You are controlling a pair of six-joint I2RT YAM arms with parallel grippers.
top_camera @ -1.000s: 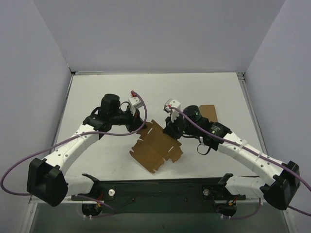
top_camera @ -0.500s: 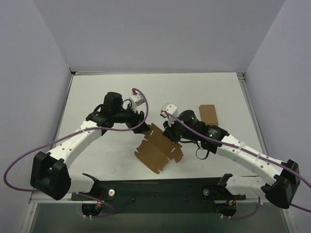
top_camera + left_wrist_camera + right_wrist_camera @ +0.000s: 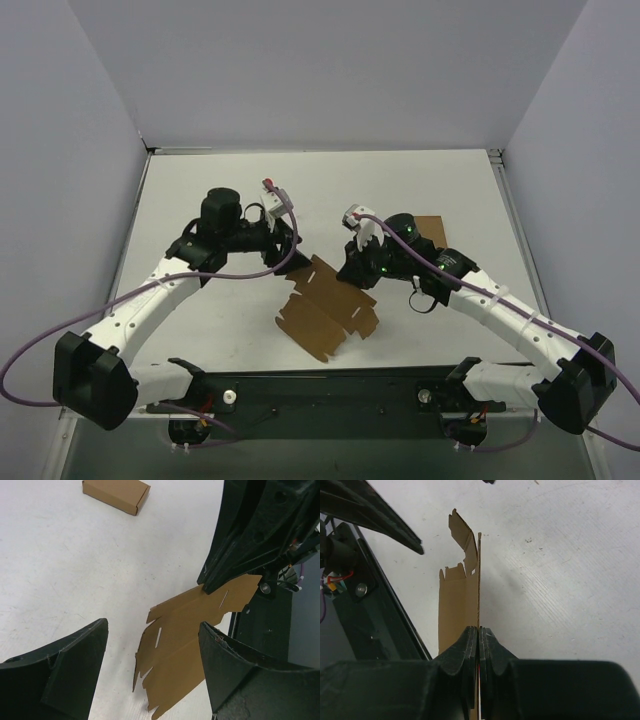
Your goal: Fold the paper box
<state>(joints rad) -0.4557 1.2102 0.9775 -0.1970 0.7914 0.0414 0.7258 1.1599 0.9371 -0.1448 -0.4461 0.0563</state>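
The paper box [image 3: 325, 308] is a flat sheet of brown kraft cardboard with notched flaps and slots, tilted up off the table between the arms. My right gripper [image 3: 348, 272] is shut on its upper right edge; in the right wrist view the jaws [image 3: 479, 630] pinch the thin sheet edge-on, and the sheet [image 3: 456, 605] runs away from them. My left gripper [image 3: 291, 257] stands open just left of the sheet's top corner. In the left wrist view its fingers [image 3: 70, 665] spread wide with the cardboard [image 3: 182, 640] lying beyond them, untouched.
A small plain brown cardboard rectangle [image 3: 432, 229] lies on the table behind my right arm, also seen far off in the left wrist view [image 3: 116, 495]. The black base rail [image 3: 320, 385] runs along the near edge. White walls enclose the table.
My left gripper has opened, let go of the cardboard and risen a little. My right gripper has stayed shut on the sheet, which shifted slightly.
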